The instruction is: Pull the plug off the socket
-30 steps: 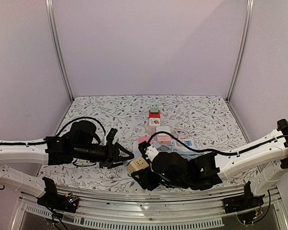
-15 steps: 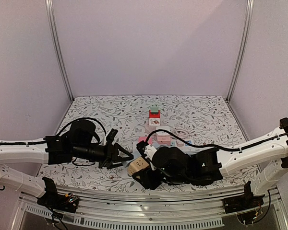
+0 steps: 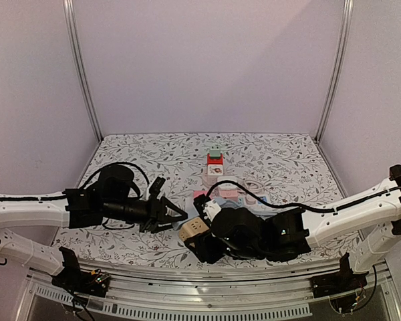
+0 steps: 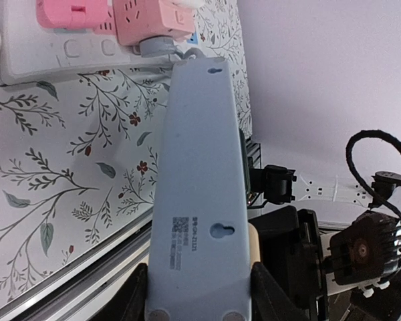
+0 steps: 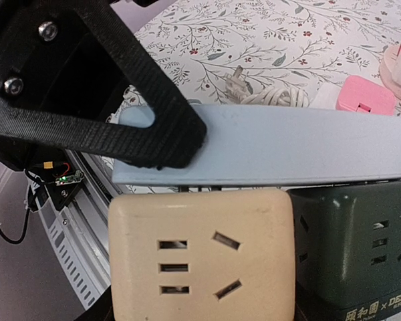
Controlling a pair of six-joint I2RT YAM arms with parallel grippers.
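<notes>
Left gripper [image 3: 166, 215] is clamped across the near end of a pale blue power strip [image 4: 197, 167], one black finger against each long edge, with the strip's smooth plastic back turned to its wrist camera. That back carries two keyhole slots and a small printed label. Right gripper [image 3: 196, 235] is closed on the beige cube adapter [image 5: 200, 257], a rounded matte block whose face shows five slots. It sits plugged into the strip just beside a dark green cube adapter [image 5: 354, 241], so the strip carries two cubes. Beyond the left gripper's fingertips, on the floral cloth [image 4: 67, 167], lies a white power strip [image 4: 67, 57] with what look like two pink adapters [image 4: 154, 20] plugged in.
</notes>
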